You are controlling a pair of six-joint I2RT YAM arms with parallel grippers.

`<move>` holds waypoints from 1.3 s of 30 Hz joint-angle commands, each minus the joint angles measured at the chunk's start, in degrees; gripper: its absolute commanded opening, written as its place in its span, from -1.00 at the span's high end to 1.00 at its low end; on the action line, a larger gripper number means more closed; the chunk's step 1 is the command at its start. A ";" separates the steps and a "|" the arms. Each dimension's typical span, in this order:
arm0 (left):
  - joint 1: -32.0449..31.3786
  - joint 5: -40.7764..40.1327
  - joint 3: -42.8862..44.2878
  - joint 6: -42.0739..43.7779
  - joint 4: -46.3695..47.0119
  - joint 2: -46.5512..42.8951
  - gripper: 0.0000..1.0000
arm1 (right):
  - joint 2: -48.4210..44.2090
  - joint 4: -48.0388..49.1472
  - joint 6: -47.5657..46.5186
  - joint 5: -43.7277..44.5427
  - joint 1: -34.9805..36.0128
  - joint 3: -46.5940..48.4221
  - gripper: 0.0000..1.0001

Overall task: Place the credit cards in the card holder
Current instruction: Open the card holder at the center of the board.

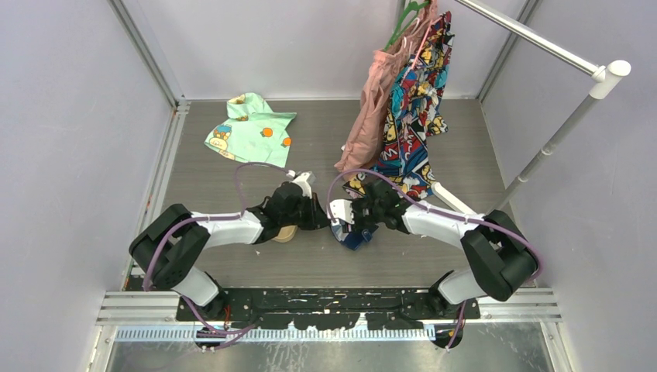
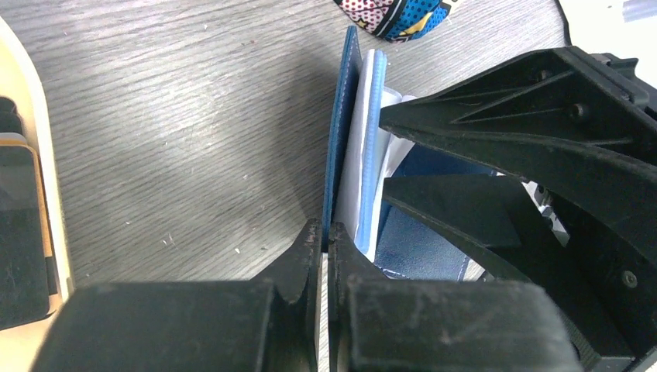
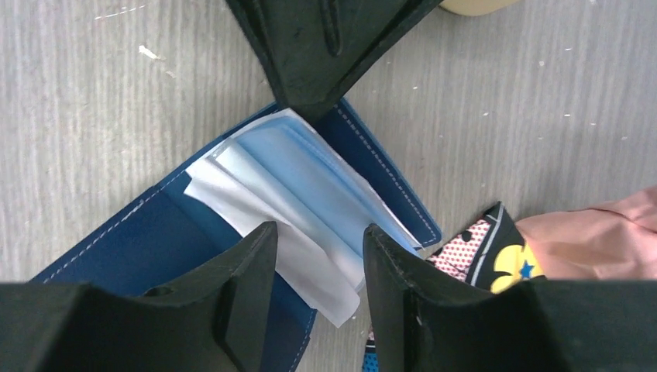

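- Near the middle of the grey table (image 1: 201,186), just ahead of the arm bases, the top view shows us the card holder (image 1: 356,239) lying under the two grippers that meet over it. The left gripper (image 1: 324,221) reaches past a tan tray (image 1: 285,233), and the right gripper (image 1: 347,226) comes in from the other side. A green child's shirt (image 1: 249,128) lies at the back, and printed garments (image 1: 403,101) hang from a rack (image 1: 542,42). From up here we cannot tell how either pair of jaws stands.
- In the left wrist view, the left gripper (image 2: 325,236) is pinched tight on the edge of the card holder's navy cover. It holds that flap upright, with the pale pockets (image 2: 370,139) fanned just beside it. At the left edge the tan tray carries the dark credit cards (image 2: 19,232), apart from the wallet.
- In the right wrist view, the right gripper (image 3: 314,240) hovers over the pale pockets with its fingers parted and nothing between them. The navy cover is partly open below.
- We judge the task barely begun. The wallet is open and held, but we see no card in any pocket, so every card is left to insert.
- We can read no brand, label or lettering anywhere, and the comic print on the garments shows no legible word.
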 commanded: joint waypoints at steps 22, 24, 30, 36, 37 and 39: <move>0.03 11.64 0.97 2.74 9.50 0.17 0.01 | -3.27 -20.05 -15.72 -9.65 0.14 0.78 0.06; 0.04 13.08 2.12 3.14 8.79 1.38 -0.07 | -3.43 -19.76 -15.44 -9.48 0.20 0.49 0.07; -0.39 16.87 3.75 4.56 7.96 4.01 -0.18 | -3.80 -16.21 -11.30 -9.53 -0.15 0.44 0.05; -0.64 17.87 3.94 6.01 6.70 5.64 -0.20 | -3.88 -13.63 -8.74 -10.22 -1.56 0.83 -0.06; -0.70 17.52 4.14 6.14 6.31 5.98 -0.20 | -3.86 -13.58 -8.79 -10.26 -1.57 0.76 -0.06; -0.92 16.70 5.10 6.73 4.83 6.69 -0.17 | -3.82 -13.63 -8.87 -10.29 -1.59 0.50 -0.06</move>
